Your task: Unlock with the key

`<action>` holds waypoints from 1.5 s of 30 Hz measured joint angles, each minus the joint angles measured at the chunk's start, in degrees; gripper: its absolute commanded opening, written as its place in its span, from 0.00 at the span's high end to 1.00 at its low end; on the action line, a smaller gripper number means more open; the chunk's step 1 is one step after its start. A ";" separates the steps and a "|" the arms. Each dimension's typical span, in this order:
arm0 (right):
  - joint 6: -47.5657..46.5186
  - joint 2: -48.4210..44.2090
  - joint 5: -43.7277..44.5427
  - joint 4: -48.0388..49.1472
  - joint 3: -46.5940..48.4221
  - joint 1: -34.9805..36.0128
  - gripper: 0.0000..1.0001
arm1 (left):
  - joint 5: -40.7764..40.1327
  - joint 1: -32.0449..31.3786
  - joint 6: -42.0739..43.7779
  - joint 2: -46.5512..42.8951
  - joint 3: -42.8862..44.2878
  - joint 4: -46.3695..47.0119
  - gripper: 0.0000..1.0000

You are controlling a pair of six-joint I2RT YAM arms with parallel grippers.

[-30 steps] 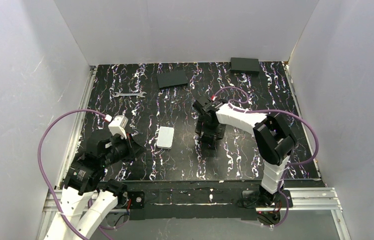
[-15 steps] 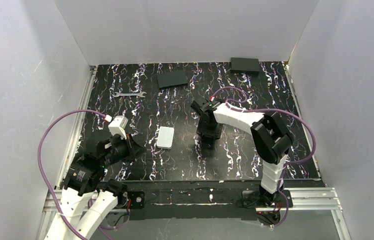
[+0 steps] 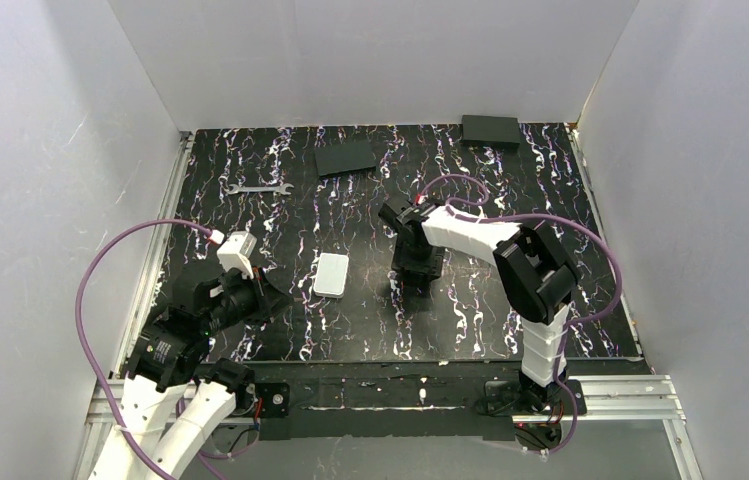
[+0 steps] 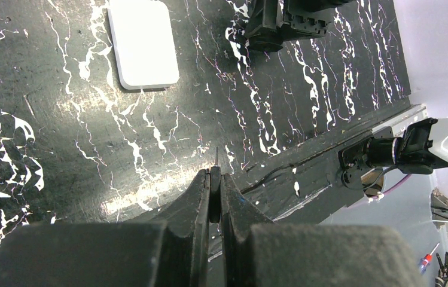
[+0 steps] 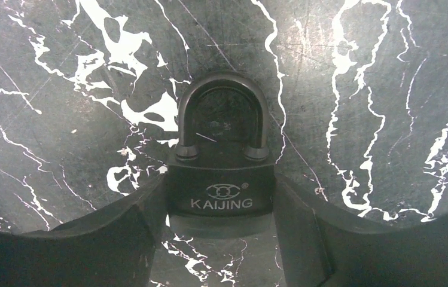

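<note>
My left gripper [image 4: 214, 173] is shut on the key [image 4: 214, 200]. Its black head sits edge-on between the fingers, and a thin sliver of blade [image 4: 217, 156] pokes out past the tips. In the top view the left gripper [image 3: 268, 290] hovers over the near left of the table. My right gripper [image 5: 220, 185] is closing on the body of the black padlock [image 5: 221, 203], marked KAIJING. Its metal shackle [image 5: 221, 84] is closed and points away from the wrist. In the top view the right gripper [image 3: 415, 270] covers the padlock at mid-table.
A white rounded pad [image 3: 331, 274] lies between the two grippers and also shows in the left wrist view [image 4: 143, 42]. A silver wrench [image 3: 259, 187], a flat black plate [image 3: 345, 157] and a black box [image 3: 490, 131] lie at the back. White walls enclose three sides.
My right arm has shifted slightly left with the gripper still over the padlock. The left arm has not moved.
</note>
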 measured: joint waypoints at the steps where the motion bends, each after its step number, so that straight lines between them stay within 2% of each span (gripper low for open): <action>1: -0.09 0.09 0.17 0.09 0.04 0.09 0.32 | -0.02 0.00 0.00 0.00 0.00 0.00 1.00; 2: -0.17 0.33 0.22 0.15 0.04 0.11 0.33 | -0.02 0.00 0.00 0.00 0.00 0.00 1.00; 3: -0.22 0.46 0.37 0.15 0.04 0.13 0.42 | -0.02 0.00 0.00 0.00 -0.02 0.00 1.00; 5: -0.48 0.48 0.76 -0.07 0.15 0.13 0.74 | -0.02 0.00 0.00 0.00 -0.02 0.00 1.00; 6: -0.87 0.48 0.98 -0.33 0.26 0.13 0.86 | -0.02 0.00 0.00 0.00 -0.02 0.00 1.00; 8: -1.03 0.50 1.11 -0.66 0.42 0.13 0.96 | -0.02 0.00 0.00 0.00 -0.02 0.00 1.00; 14: -0.96 -0.76 0.31 1.81 -0.44 0.13 0.99 | -0.02 0.00 0.00 0.11 -0.02 0.00 1.00; 20: 4.17 -12.26 -2.12 10.54 -7.67 0.13 0.99 | -1.51 0.00 -0.28 1.84 -0.26 0.17 1.00; 24: 12.96 -24.48 -3.82 24.44 -18.34 0.13 0.99 | -3.65 0.00 -1.11 5.29 -0.07 0.15 1.00; 26: 18.84 -30.86 -4.37 35.34 -26.67 0.17 0.99 | -4.11 0.00 -1.44 6.88 1.05 0.28 1.00; 29: 25.18 -35.15 -4.61 45.77 -34.25 0.17 0.99 | -4.09 0.00 -1.66 7.43 2.56 1.31 1.00; 40: 33.18 -35.17 -5.97 63.01 -34.60 0.17 0.99 | -0.55 0.00 -2.05 8.31 6.08 11.56 1.00; 45: 34.75 -35.17 -6.47 58.58 -26.99 0.35 0.99 | 0.76 0.00 -1.31 10.91 8.83 17.31 1.00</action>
